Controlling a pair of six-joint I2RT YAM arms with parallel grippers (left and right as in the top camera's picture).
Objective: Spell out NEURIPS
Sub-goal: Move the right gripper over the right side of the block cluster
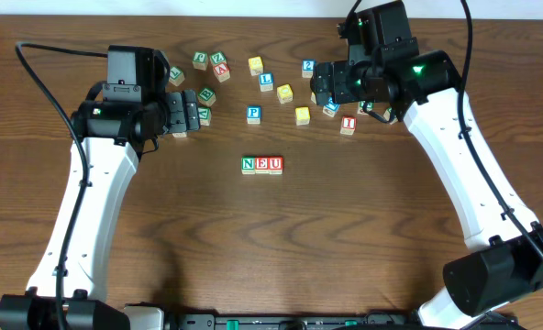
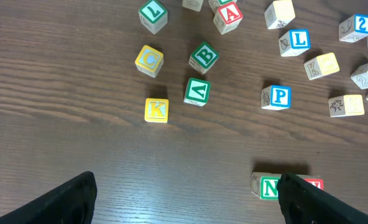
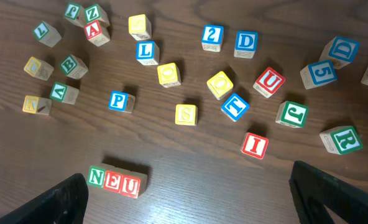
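spelling n-e-u, three cubes (image 1: 262, 165) sit touching; blue p cube (image 1: 253, 114) apart.

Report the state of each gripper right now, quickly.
The left gripper is open, holding nothing.
The right gripper is open, holding nothing.

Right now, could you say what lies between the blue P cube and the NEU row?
Bare tabletop only, from the blue P cube to the NEU row, in the right wrist view.
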